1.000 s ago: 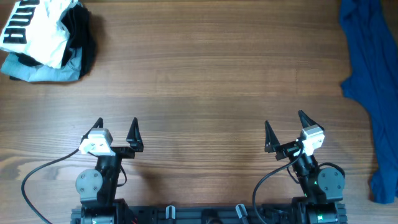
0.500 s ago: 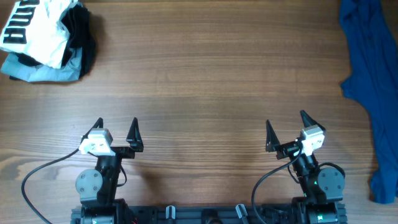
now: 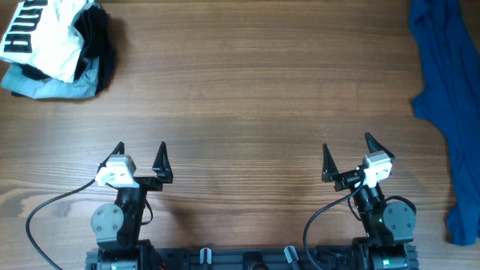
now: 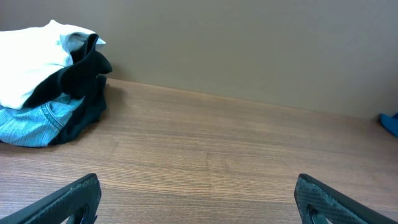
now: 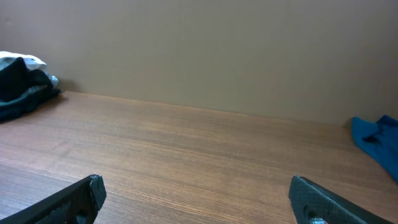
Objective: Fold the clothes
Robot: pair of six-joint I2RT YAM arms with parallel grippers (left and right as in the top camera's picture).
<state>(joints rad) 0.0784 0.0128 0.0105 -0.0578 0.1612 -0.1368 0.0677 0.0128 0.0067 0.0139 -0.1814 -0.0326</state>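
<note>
A blue garment [image 3: 447,97] lies crumpled along the table's right edge; its edge shows in the right wrist view [image 5: 376,140]. A pile of clothes [image 3: 56,45], white with black print on top, black and light blue below, sits at the far left corner and shows in the left wrist view [image 4: 50,87]. My left gripper [image 3: 139,152] is open and empty near the front edge. My right gripper [image 3: 346,151] is open and empty near the front edge, well left of the blue garment.
The wooden table [image 3: 247,97] runs between the pile and the blue garment. The arm bases and a cable [image 3: 52,206] sit at the front edge. A plain wall [image 5: 205,50] stands behind the table.
The right gripper has shifted very slightly to the right. Nothing else has moved.
</note>
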